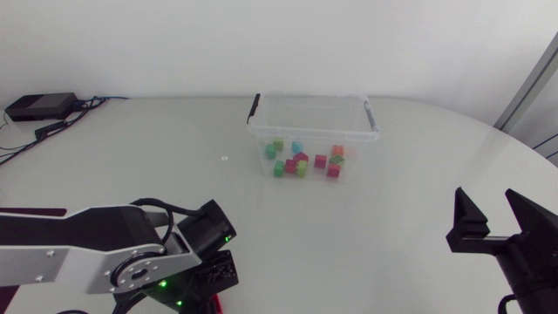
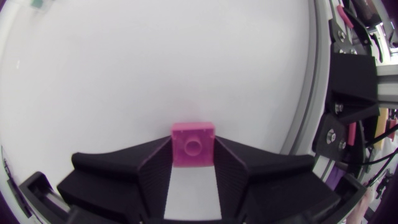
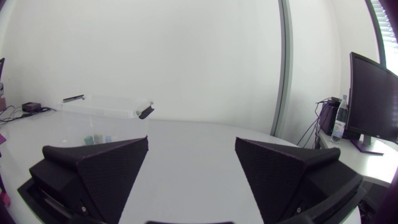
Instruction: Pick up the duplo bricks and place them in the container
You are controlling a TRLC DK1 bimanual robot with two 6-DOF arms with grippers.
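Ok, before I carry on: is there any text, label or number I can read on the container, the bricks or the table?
No legible text in any view.
The container: clear walls, no label shows.
The bricks inside it: no print visible.
The pink brick held in the left gripper: no readable mark on its stud.
The small white speck on the table: too small to tell whether it carries print.
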